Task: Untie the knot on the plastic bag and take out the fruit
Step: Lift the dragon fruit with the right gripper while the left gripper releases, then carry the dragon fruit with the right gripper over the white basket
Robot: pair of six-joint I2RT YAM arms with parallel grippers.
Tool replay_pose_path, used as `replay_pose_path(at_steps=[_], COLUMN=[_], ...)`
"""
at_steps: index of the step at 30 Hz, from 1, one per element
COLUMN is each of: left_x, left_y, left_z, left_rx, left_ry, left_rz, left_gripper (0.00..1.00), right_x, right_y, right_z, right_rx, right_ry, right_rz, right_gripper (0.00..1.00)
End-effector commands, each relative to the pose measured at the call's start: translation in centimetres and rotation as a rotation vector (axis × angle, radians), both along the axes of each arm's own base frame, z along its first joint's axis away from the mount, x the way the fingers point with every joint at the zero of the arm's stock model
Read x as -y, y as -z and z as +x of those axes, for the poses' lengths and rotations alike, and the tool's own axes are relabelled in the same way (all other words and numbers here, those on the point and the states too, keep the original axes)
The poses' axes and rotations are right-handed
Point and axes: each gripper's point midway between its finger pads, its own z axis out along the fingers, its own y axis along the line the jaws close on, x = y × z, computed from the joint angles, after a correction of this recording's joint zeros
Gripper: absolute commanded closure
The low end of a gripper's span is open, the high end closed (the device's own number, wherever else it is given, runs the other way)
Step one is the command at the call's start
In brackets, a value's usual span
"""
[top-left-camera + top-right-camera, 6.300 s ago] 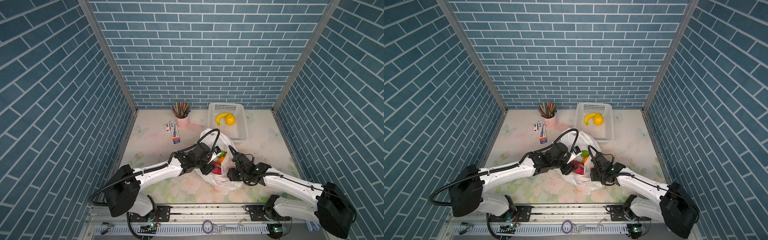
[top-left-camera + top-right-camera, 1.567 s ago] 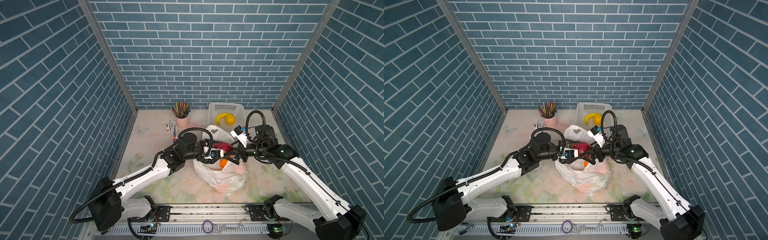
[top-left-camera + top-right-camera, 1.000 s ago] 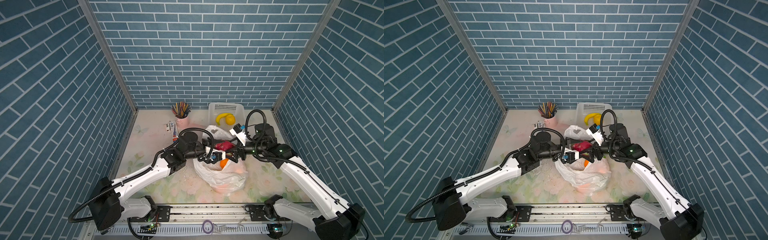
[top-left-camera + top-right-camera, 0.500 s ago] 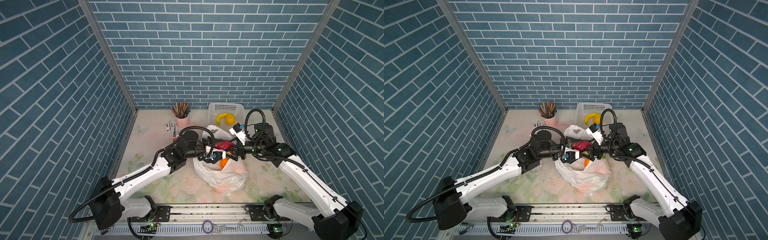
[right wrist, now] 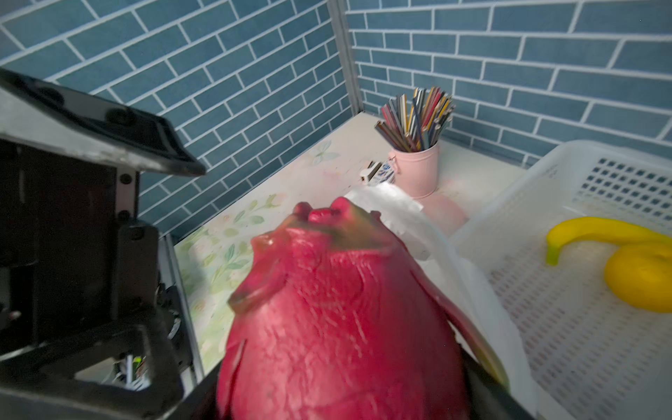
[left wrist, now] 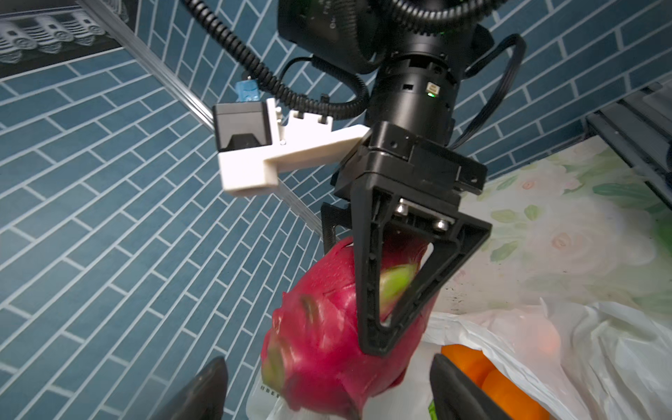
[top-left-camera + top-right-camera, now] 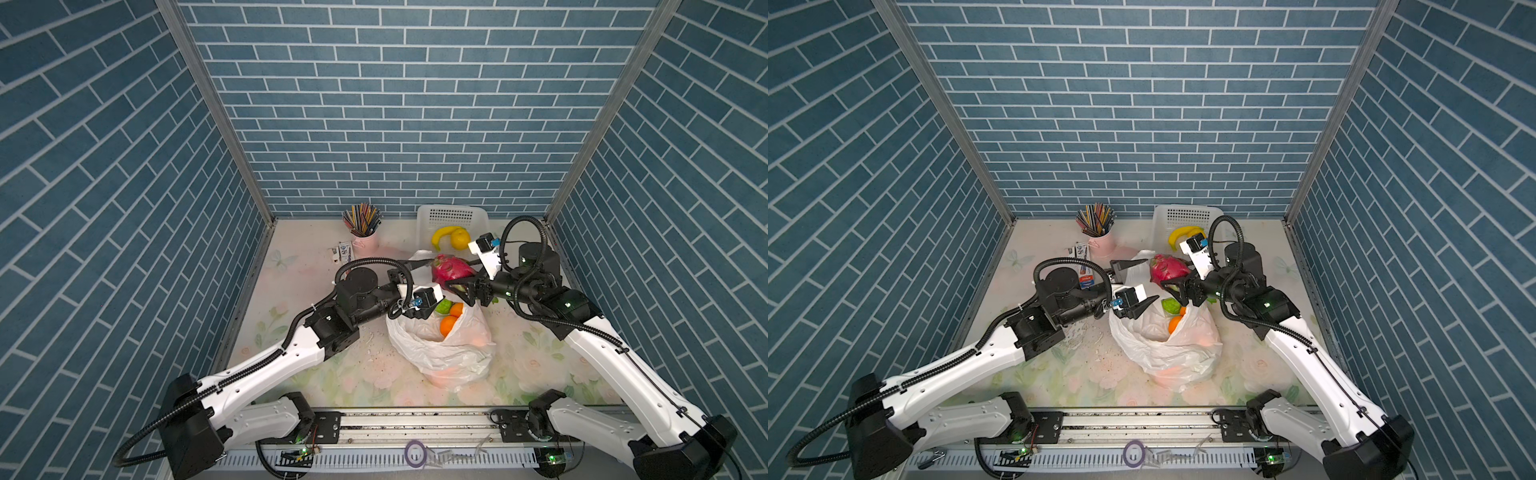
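Top views, both: two arms and one plastic bag [image 7: 440, 357], its mouth gaping, at mid-table between them. The right gripper [image 7: 1169, 276] clamps one magenta dragon fruit [image 7: 451, 268], held just over the bag's far rim. The left gripper [image 7: 1150, 279] sits at the bag's left rim with its jaws spread wide, gripping nothing; the fruit lies just beyond their tips.

Inside the mouth are two oranges [image 7: 448, 326] and one green fruit [image 7: 442, 306]. Orange tints show through the film lower down, count not readable.

Far right: one white basket [image 7: 451, 210] holding one banana [image 7: 440, 235] and one lemon [image 7: 460, 239], touching. Far centre: one pink cup [image 7: 365, 245] of coloured sticks, with one small carton [image 7: 343, 251] just beside it on the left.

Left wrist view alone shows the right gripper's near jaw pressed against the fruit's skin. Right wrist view alone shows the basket's perforated floor; the fruit fills its foreground, blurred.

Tabletop [image 7: 316, 374]: pale floral print, white crumbs left of the bag. Walls [image 7: 395, 124]: blue brick pattern on three sides, metal posts at the far corners.
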Motion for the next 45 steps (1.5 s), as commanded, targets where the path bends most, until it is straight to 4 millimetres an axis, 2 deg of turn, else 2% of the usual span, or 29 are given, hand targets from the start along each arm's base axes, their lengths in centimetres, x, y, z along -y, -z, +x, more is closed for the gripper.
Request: replay_pose_path(at_steps=[1, 6, 11, 16, 20, 27, 29, 35, 36, 40, 45], left_x=[-1.5, -2.2, -1.5, -0.2, -0.2, -1.0, -1.9, -5.7, -6.4, -8.4, -11.0], left_y=[-1.1, -2.0, -1.4, 1.1, 3.2, 8.4, 9.7, 13.3, 13.9, 16.2, 19.4], left_z=[1.6, 4.2, 7.9, 11.5, 13.8, 15.5, 15.7, 15.6, 15.4, 14.6, 13.2], left_rx=[-0.102, -0.281, -0.451, -0.592, -0.708, -0.897, -0.928, -1.002, -1.008, -1.041, -1.088], left_ry=[-0.115, -0.215, -0.323, -0.425, -0.479, -0.543, -0.581, -0.705, -0.723, -0.777, -0.858], left_rz=[-0.1, -0.193, -0.227, -0.184, -0.192, -0.129, -0.141, -0.184, -0.189, -0.182, -0.166], left_gripper=[0.13, 0.13, 0.13, 0.13, 0.13, 0.15, 0.25, 0.78, 0.83, 0.9, 0.95], right_x=[1.4, 3.4, 5.4, 6.2, 5.9, 5.5, 5.4, 4.0, 3.6, 2.5, 2.2], right_y=[-4.9, -7.2, -7.3, -5.7, -4.0, 0.1, 1.6, 6.1, 6.7, 9.5, 12.4], right_z=[2.5, 5.8, 9.8, 13.5, 15.7, 19.1, 20.0, 21.9, 22.1, 22.8, 24.2], right_rx=[0.162, 0.226, 0.166, 0.032, -0.054, -0.173, -0.197, -0.284, -0.293, -0.331, -0.33], right_ry=[0.154, 0.35, 0.518, 0.617, 0.637, 0.656, 0.66, 0.619, 0.601, 0.547, 0.546], right_rz=[0.079, 0.16, 0.184, 0.157, 0.131, 0.074, 0.058, 0.012, 0.007, -0.022, -0.066], right_gripper=[0.67, 0.68, 0.67, 0.7, 0.72, 0.71, 0.71, 0.71, 0.7, 0.7, 0.7])
